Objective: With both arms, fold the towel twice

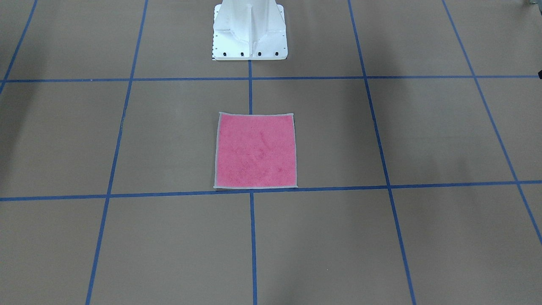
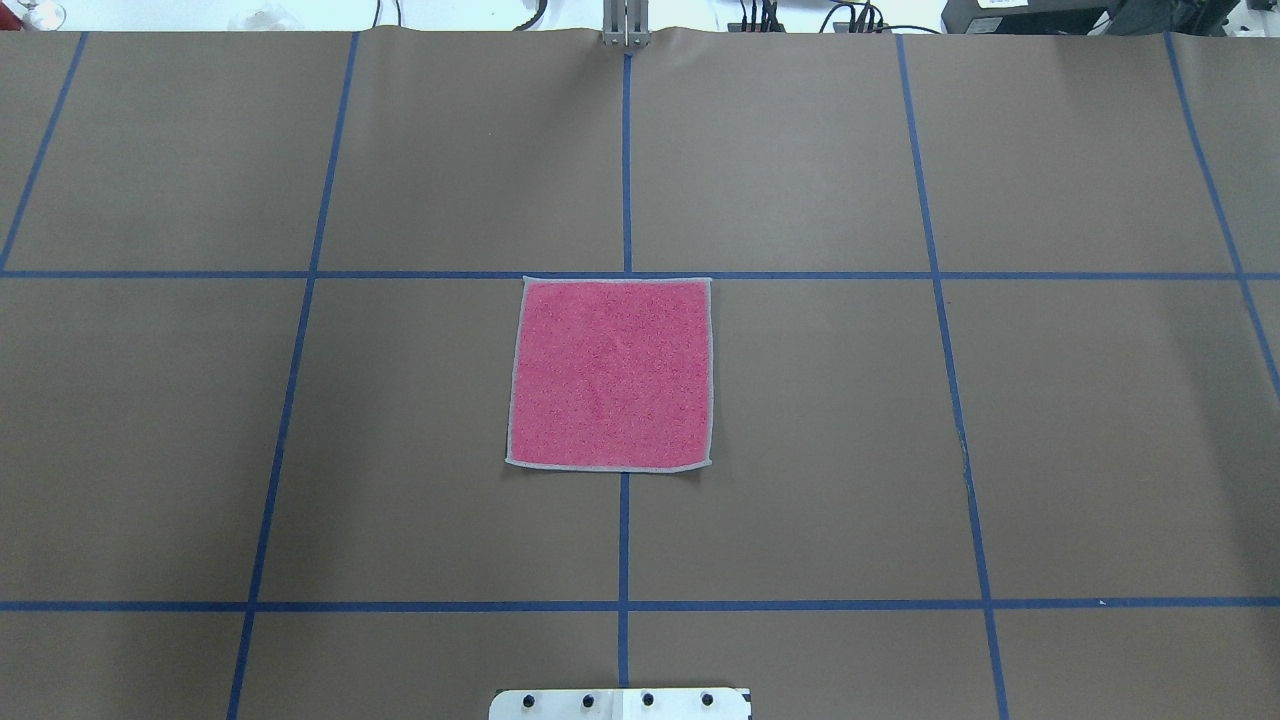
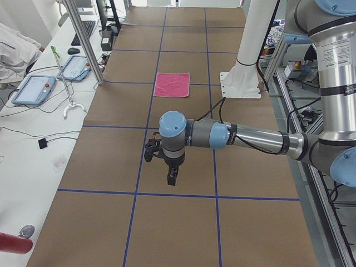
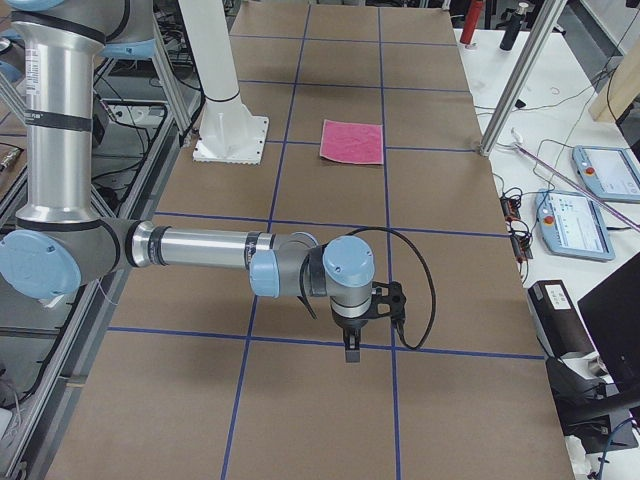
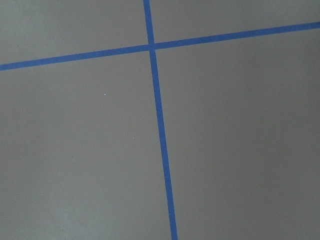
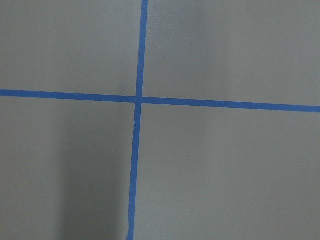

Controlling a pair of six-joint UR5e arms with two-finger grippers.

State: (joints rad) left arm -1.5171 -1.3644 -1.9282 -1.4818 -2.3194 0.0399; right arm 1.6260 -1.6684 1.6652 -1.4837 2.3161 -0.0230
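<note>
1. We see the table [image 2: 200,450] under matte brown paper, gridded with blue tape [image 2: 626,150].
2. The towel [image 2: 610,373], square pink terry with a grey stitched border, lies flat at the centre. We judge that both folds remain.
3. The left gripper [image 3: 171,181] and right gripper [image 4: 352,352] hang well apart from it. We cannot tell their opening.

No text, brand, number or sign is legible. The printed label [image 3: 337,53] on the left arm [image 3: 256,137] is too small to read.
</note>
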